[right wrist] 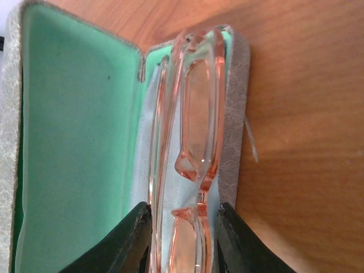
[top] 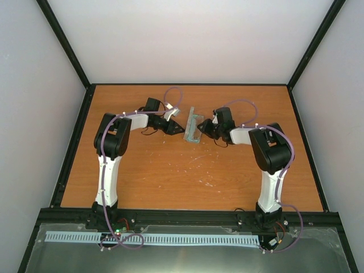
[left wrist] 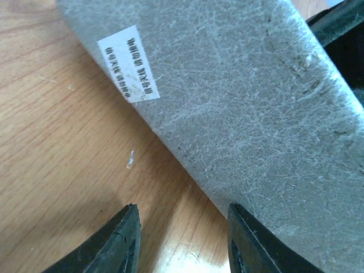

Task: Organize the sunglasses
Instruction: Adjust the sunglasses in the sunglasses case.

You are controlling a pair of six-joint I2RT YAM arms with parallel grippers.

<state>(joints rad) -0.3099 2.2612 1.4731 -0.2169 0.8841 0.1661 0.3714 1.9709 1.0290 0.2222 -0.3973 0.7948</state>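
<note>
The grey box (top: pixel 193 126) lies open at the table's middle back, its green lining (right wrist: pixel 74 142) showing in the right wrist view. The salmon-pink sunglasses (right wrist: pixel 196 114) lie folded in the box's tray on a pale cloth (right wrist: pixel 141 190). My right gripper (right wrist: pixel 183 239) straddles the glasses at the bridge, its fingers tight against both sides; in the top view it (top: pixel 205 127) sits at the box's right side. My left gripper (left wrist: pixel 182 239) is open and empty just behind the box's grey outer lid (left wrist: pixel 244 102), low over the wood; in the top view it (top: pixel 177 129) sits left of the box.
A white label (left wrist: pixel 127 62) is stuck on the lid's outside. The wooden table (top: pixel 170 176) has black rails along its edges and grey walls on three sides. Small pale scuffs mark the wood in front of the box.
</note>
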